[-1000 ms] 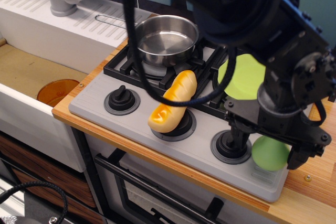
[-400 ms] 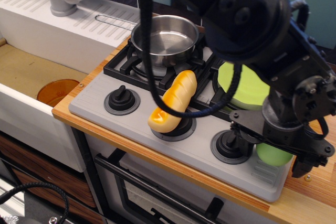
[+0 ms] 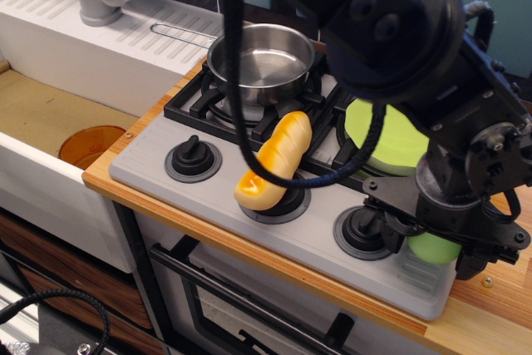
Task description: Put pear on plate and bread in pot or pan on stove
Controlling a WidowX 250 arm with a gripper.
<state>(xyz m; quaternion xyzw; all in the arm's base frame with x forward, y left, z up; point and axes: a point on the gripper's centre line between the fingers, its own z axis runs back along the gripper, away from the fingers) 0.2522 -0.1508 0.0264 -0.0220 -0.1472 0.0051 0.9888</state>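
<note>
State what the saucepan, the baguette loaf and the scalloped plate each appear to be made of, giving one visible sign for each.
Saucepan: polished stainless steel, judging by its mirror-like reflections.
Baguette loaf: probably moulded plastic; its yellow-orange skin is glossy, with a highlight.
Scalloped plate: likely plastic, a flat, uniform lime green with little shine.

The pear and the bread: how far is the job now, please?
Nothing looks finished. The plate and the pot on the stove hold nothing. In hand: the gripper is down over the pear at the stove's front right corner; a firm grasp cannot be confirmed. Left: the bread lies across the middle knob, untouched.
</note>
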